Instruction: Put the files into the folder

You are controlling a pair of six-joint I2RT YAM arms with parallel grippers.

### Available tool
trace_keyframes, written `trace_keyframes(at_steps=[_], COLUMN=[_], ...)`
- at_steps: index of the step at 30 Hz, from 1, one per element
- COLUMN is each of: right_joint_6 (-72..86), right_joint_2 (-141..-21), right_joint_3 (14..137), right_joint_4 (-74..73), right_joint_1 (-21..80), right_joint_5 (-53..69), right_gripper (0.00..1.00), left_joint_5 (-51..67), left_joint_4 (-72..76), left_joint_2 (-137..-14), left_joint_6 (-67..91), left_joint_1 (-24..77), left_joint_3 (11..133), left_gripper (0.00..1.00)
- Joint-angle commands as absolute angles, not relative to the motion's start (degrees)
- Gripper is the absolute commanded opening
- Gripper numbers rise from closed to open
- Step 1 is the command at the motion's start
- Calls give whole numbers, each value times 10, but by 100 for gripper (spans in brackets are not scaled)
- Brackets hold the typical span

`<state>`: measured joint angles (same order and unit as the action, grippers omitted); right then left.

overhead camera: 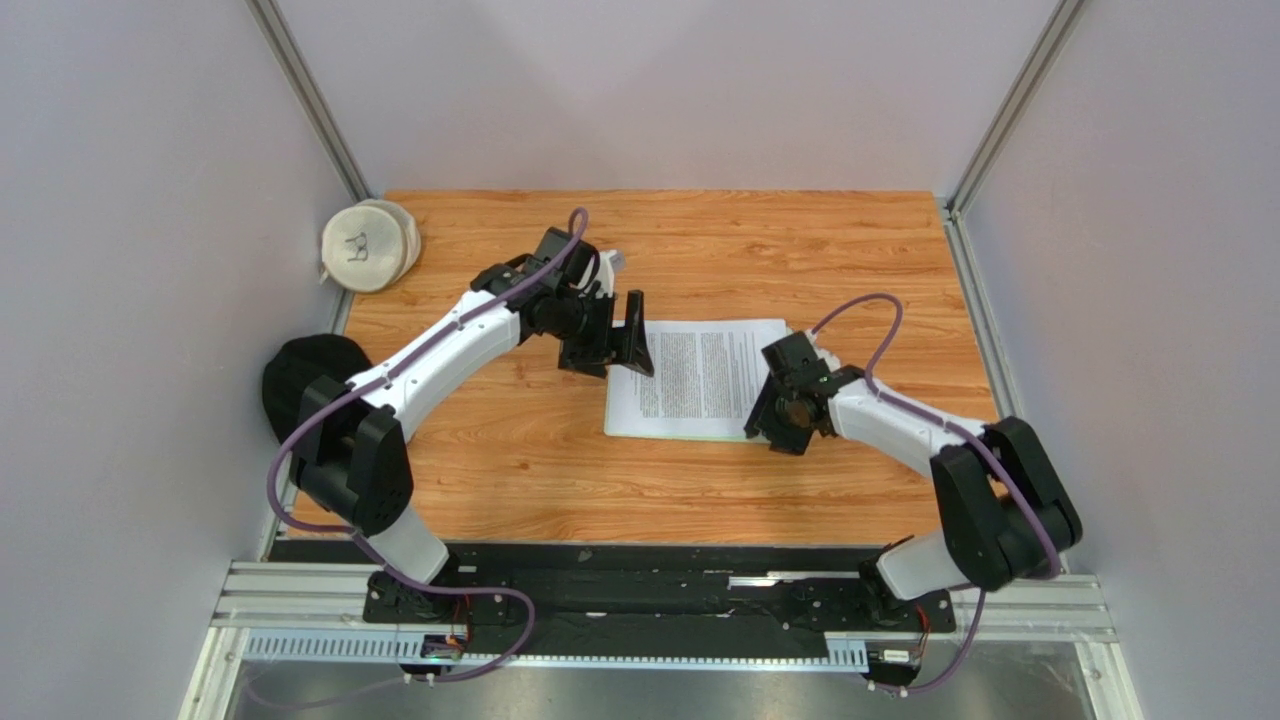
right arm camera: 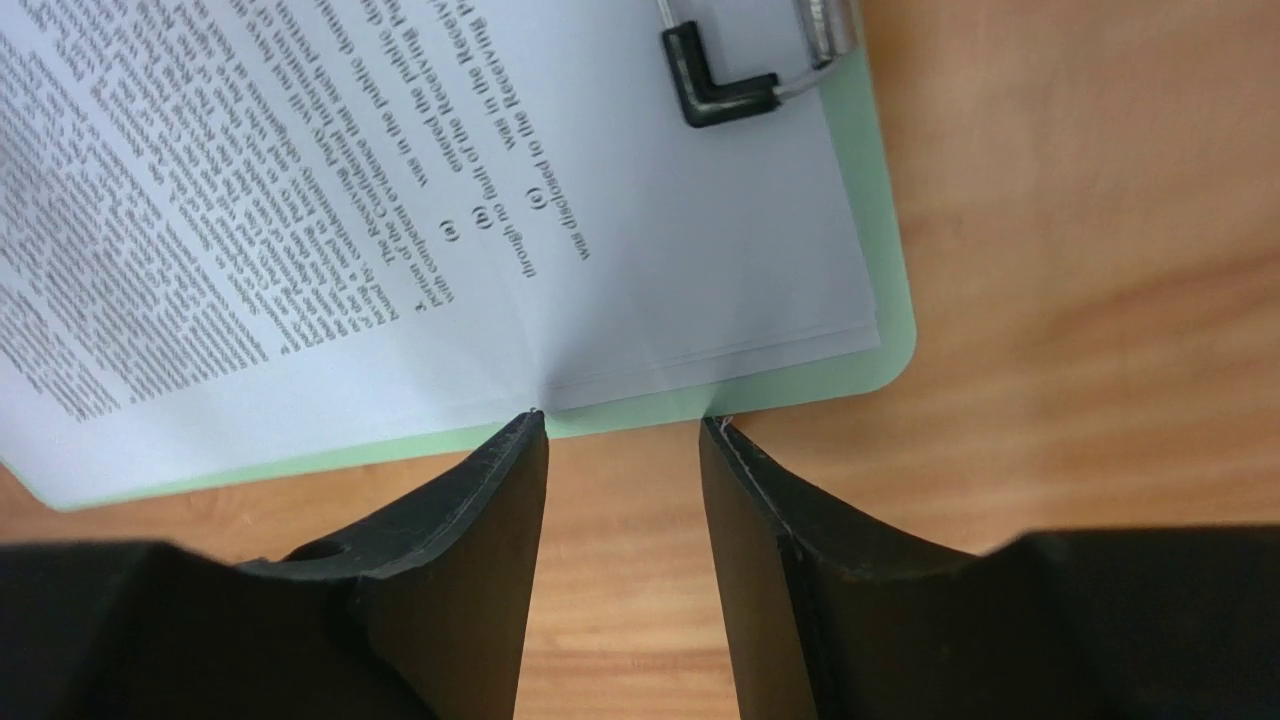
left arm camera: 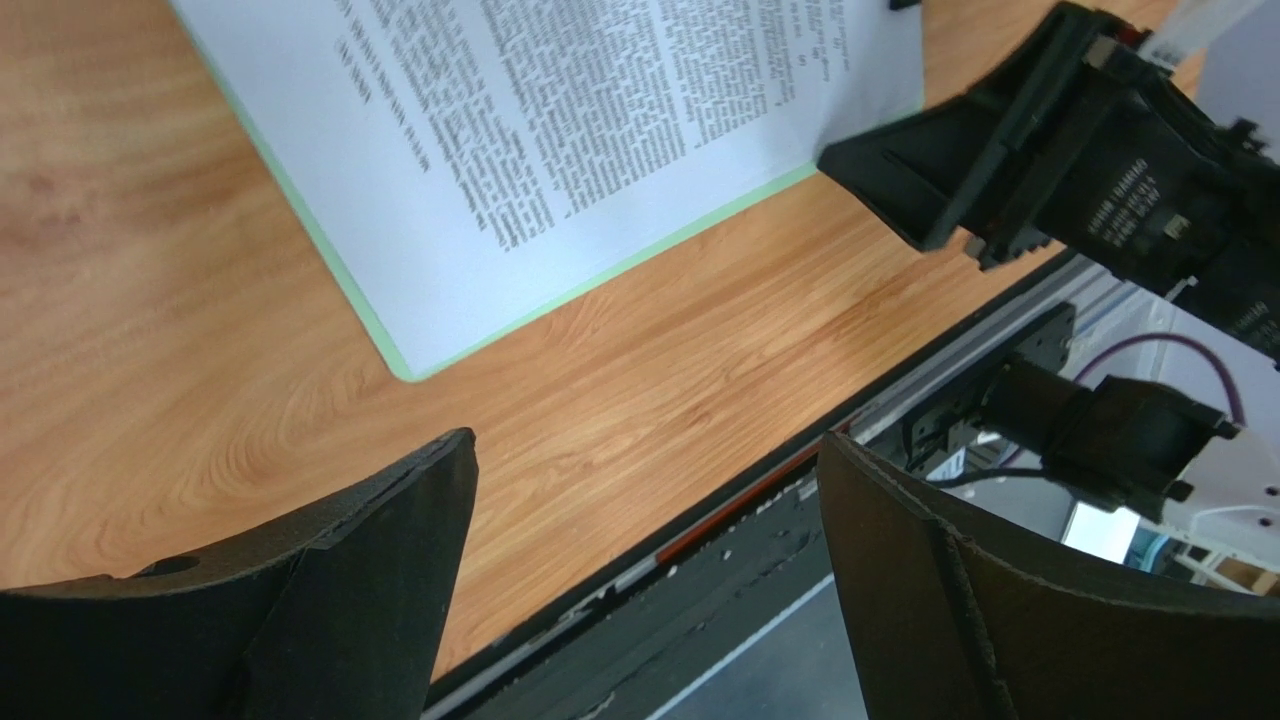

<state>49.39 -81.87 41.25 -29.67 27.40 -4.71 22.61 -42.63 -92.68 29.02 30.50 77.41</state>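
Your files lie on the folder near the middle of the table, a little to the right of centre, between the two arms; the long edges run left to right. The sheets are white, thin and flat, and covered in dense lines of small black print. At the clip end their corners are slightly fanned, so you can count a few edges stepped one under another. The top sheet has a faint pucker where it nears the folder's long edge; the folder itself shows only as a narrow pale green border with rounded corners around the paper. The clip is a metal wire with a black tip, and it rests on top of the sheets at the short edge nearest your right arm.

Your left gripper stands spread wide with nothing between its fingers; it hangs over bare wood just beside the folder's left end. Your right gripper is about half spread, with only wood showing in the gap. Its fingertips sit at the folder's long green edge near the clip corner; you cannot tell from these views whether they touch it. A white round bundle sits at the far left corner, well apart from the folder.
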Motion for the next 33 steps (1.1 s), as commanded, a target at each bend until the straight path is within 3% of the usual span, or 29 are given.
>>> trace_keyframes(at_steps=[1,5,8,13,18,27,33], right_joint_6=[379,274,251,233,208,204,217], right_joint_2=[-947,-1104,-1122,-1059,-995,-926,-925], right_joint_3=[495,786,856,786,705,631,624], right_joint_4=[-242,-321,-355,-331,-302,-287,-278], right_joint_1=[164,84,85,96,103,104,104], right_joint_5=[-82,-61,-49,49,121,156,159], right_gripper=[50,50,52,55,60,61,61], left_joint_5=[248,249,263,271,248,183,216], left_joint_4=[-428,-420,-428,-485,-517,-533,-505], left_joint_2=[-980,-1045,-1117,-1270,-1343,-1368,-1369], left_joint_6=[300,325,339,300,258,219,264], left_joint_1=[282,258,232,208,203,200,202], left_joint_3=[854,932,1008,1164,1240,1210,1163], left_gripper=[92,90,84,80,84,85,80])
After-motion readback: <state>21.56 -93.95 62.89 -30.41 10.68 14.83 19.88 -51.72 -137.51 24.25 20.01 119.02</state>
